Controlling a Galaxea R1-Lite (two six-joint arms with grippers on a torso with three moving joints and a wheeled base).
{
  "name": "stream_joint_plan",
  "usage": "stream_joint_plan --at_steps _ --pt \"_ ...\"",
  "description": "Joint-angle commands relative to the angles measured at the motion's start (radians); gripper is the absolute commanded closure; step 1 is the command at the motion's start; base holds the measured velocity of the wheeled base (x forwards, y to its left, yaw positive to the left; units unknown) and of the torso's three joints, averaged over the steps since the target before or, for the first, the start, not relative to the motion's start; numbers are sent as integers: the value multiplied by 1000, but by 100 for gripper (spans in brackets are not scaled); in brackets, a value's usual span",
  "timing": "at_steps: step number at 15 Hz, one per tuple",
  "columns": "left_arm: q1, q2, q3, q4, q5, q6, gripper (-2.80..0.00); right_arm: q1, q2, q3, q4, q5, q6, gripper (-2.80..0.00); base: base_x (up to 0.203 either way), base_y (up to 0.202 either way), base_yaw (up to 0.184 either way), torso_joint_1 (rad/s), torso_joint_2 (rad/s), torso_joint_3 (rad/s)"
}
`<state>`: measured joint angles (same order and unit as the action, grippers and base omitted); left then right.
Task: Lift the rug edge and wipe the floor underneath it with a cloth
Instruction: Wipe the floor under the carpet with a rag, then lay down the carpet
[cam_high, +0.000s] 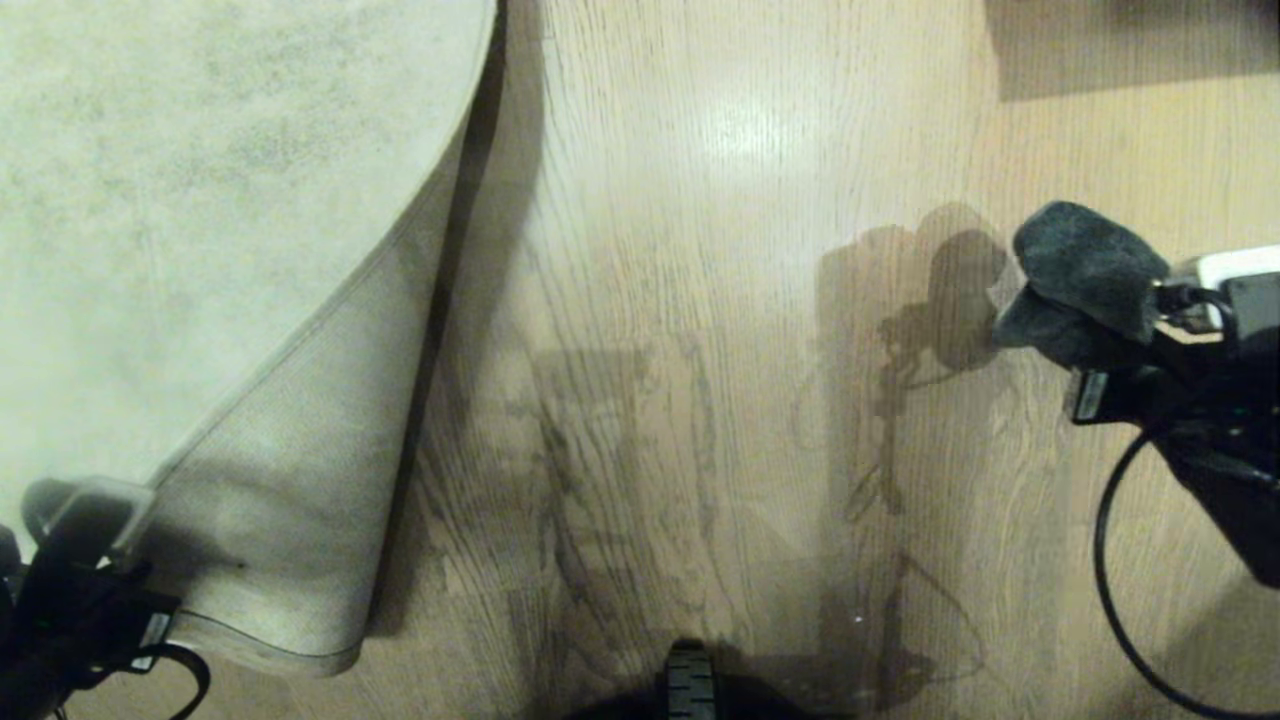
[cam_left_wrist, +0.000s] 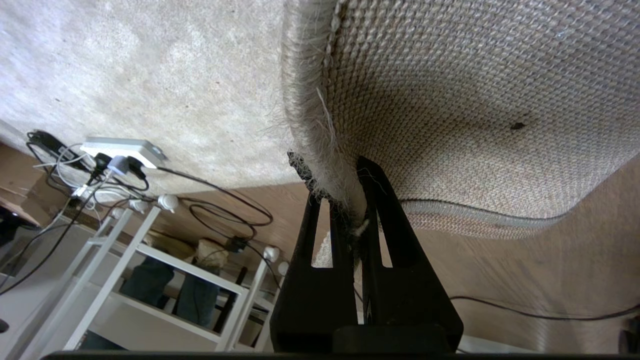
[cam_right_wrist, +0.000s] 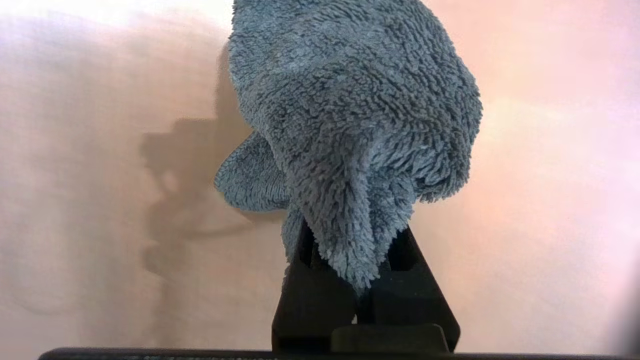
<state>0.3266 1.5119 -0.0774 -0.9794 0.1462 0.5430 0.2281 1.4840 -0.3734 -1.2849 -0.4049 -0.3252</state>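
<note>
Bare floor (cam_high: 720, 300) lies exposed; left gripper (cam_left_wrist: 352, 210) clamped on rug edge (cam_left_wrist: 320, 145); right gripper (cam_right_wrist: 357, 280) pinches cloth (cam_right_wrist: 350, 115); next, bring it down and wipe

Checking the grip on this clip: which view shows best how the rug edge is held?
The left wrist view: the left gripper is shut on the rug edge, woven backing up close. The head view shows the edge folded back over the floor. The right wrist view shows none.

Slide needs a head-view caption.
Left gripper folds the rug edge back; right gripper holds the cloth over the floor.
</note>
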Motion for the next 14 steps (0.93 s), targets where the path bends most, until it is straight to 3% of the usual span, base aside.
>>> stream_joint_plan --at_steps 1,4,6,11,14 --pt "-1 1 -1 -5 0 4 0 -104 -207 143 -4 -4 -8 0 0 0 0 0 0 0" --pt "-19 2 1 -5 1 3 0 -178 -394 319 30 -5 -13 0 0 0 0 0 0 0" --pt "-27 2 1 -5 3 3 0 -192 -527 354 145 -2 -11 0 0 0 0 0 0 0" --pt "-27 2 1 -5 4 1 0 -197 -1004 368 675 13 35 0 0 0 0 0 0 0" --pt "-28 2 2 -2 4 2 0 -208 -1336 342 1043 62 48 0 0 0 0 0 0 0"
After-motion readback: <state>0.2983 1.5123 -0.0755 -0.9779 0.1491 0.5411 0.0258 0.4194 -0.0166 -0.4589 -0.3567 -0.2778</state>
